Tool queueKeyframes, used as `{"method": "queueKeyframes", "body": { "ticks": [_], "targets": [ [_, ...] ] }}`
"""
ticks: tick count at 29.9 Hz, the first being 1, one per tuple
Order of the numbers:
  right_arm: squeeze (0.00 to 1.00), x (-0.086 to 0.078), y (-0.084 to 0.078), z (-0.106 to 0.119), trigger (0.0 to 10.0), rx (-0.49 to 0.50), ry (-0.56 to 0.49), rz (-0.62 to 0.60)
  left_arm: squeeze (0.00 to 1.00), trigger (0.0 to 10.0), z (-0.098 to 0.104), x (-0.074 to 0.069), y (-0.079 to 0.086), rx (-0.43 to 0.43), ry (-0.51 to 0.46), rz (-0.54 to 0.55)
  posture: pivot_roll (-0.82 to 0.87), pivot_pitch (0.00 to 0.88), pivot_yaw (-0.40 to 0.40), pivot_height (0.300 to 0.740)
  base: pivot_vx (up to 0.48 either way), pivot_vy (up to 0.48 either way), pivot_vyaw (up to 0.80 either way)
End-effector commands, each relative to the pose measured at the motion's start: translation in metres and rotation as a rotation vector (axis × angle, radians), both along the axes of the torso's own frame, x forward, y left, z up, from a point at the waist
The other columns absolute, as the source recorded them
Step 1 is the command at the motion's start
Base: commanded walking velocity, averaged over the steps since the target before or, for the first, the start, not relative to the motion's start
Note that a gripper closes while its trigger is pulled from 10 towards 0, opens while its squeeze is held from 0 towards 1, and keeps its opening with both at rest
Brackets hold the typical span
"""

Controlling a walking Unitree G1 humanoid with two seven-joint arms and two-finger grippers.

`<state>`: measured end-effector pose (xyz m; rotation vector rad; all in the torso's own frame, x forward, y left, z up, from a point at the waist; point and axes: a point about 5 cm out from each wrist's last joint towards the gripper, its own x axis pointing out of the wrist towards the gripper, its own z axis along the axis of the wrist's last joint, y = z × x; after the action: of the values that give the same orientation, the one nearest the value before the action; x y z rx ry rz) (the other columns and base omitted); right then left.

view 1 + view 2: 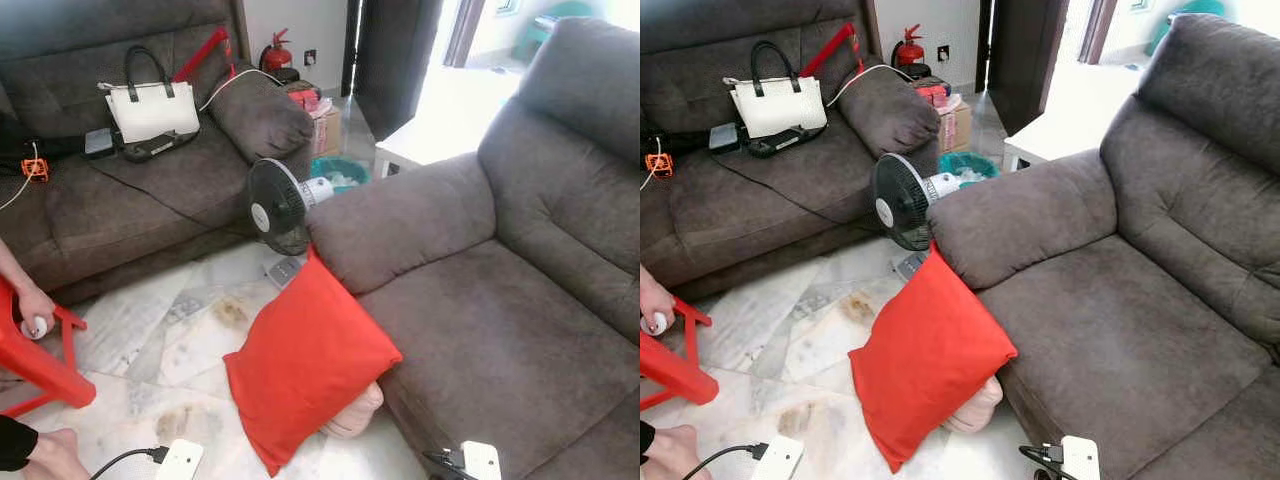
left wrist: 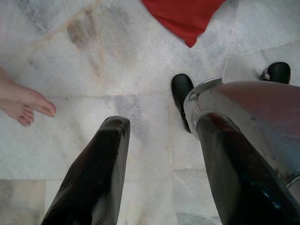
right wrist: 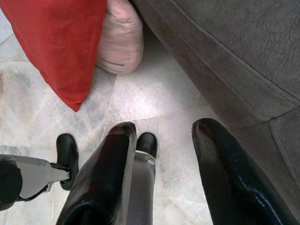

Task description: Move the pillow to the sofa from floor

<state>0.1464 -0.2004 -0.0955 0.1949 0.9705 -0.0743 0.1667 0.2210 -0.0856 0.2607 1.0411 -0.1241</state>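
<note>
A large grey-brown sofa (image 1: 500,330) is seen on the right, its seat bare and open, its armrest end reaching toward the middle of the room. A second sofa (image 1: 120,200) of the same fabric stands along the far wall and carries a white handbag (image 1: 152,108) with black handles and some cables. The marble floor (image 1: 150,340) lies between the two, stained in patches.

The red pillow (image 1: 305,365) stands tilted on one corner on the floor, leaned against the front of the near sofa just below the armrest. A pale pink cushion (image 3: 121,42) is tucked behind it, touching the sofa base; this is shown more plainly in the right wrist view. A small black fan (image 1: 277,205) stands on the floor just beyond the armrest. A red stool (image 1: 40,355) stands beside a person's hand (image 1: 35,310) at the left edge, and a bare foot (image 2: 23,105) is seen in the left wrist view.

No writing or label can be read on anything.

The left hand (image 2: 161,136) hangs over bare floor with its fingers spread wide, holding nothing. The right hand (image 3: 161,136) hangs beside the sofa front, fingers likewise parted and empty, near the pillow's lower corner.
</note>
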Motion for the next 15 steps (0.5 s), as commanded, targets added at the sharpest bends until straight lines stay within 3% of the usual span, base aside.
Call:
{"method": "queueKeyframes", "body": {
  "ticks": [1, 15],
  "targets": [
    [0.0, -0.0013, 0.0007, -0.0005, 10.0, 0.003, 0.002, -0.002, 0.0, 10.0, -0.0007, -0.0028, 0.0021, 0.0, 0.006, 0.002, 0.09, 0.037, -0.027, 0.74, 0.0, 0.0, 0.0],
    [0.0, 0.0009, 0.0002, 0.0007, 10.0, -0.01, -0.017, 0.006, 0.0, 10.0, -0.0003, -0.0021, 0.0026, 0.004, 0.003, 0.003, 0.09, 0.049, -0.029, 0.74, 0.0, 0.0, 0.0]
  ]
}}
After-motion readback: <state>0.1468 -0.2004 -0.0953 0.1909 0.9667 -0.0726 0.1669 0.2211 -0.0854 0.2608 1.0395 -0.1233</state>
